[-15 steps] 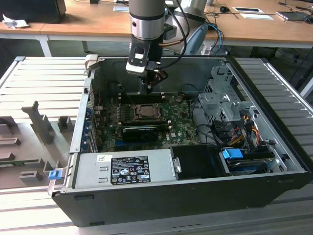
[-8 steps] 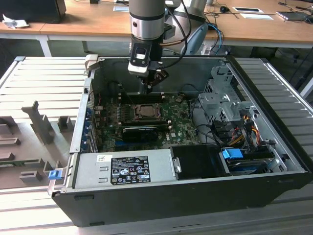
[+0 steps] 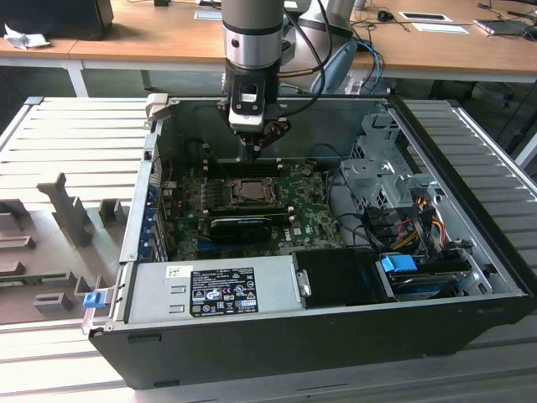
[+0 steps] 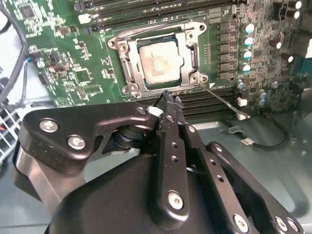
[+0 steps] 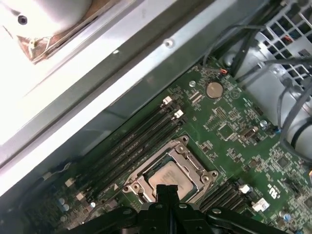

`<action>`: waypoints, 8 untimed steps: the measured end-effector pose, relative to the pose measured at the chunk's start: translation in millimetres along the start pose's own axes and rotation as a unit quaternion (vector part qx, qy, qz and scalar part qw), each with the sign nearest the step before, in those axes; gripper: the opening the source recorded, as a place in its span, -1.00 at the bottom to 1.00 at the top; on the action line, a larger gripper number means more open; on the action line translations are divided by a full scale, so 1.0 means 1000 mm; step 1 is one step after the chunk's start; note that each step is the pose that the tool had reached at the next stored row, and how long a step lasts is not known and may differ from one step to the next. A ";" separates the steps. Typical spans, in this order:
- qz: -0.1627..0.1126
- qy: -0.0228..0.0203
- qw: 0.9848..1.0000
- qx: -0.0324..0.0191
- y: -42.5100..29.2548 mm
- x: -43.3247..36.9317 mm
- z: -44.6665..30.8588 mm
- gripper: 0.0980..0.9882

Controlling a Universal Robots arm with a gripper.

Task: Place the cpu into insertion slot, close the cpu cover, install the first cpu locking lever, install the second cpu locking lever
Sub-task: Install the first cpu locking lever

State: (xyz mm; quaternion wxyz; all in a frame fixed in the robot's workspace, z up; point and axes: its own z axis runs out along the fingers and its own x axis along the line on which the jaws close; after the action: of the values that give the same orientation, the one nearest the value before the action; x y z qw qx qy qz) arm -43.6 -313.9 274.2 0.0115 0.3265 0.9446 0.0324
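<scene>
The cpu [image 4: 161, 61] lies silver face up in the insertion slot [image 4: 126, 70] on the green motherboard [image 4: 73, 73], and the cpu cover [image 4: 193, 52] looks folded down around it, so I judge the locking-lever step to be in hand. The claw [image 4: 168, 97] is clenched, fingertips together and holding nothing, just beside the socket's edge. One thin locking lever [image 4: 223, 100] juts free from the socket corner. A second rod [image 4: 156, 27] runs along the opposite edge, and I cannot tell whether it is latched. Seating the free lever would call for a narrow tip pressing it down and sideways under its catch. Count: one cpu, one slot, one cover, two levers, one claw.
</scene>
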 end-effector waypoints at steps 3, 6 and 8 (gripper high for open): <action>-0.028 0.002 1.000 0.000 0.0000 0.0000 0.0002 -0.98; -0.059 0.004 0.998 0.000 0.0000 0.0000 0.0004 -0.98; -0.070 0.005 0.998 0.000 -0.0002 -0.0001 0.0003 -0.98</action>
State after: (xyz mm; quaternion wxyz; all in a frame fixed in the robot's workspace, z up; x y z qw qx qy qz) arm -43.6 -314.1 273.9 0.0092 0.2595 0.9651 0.0332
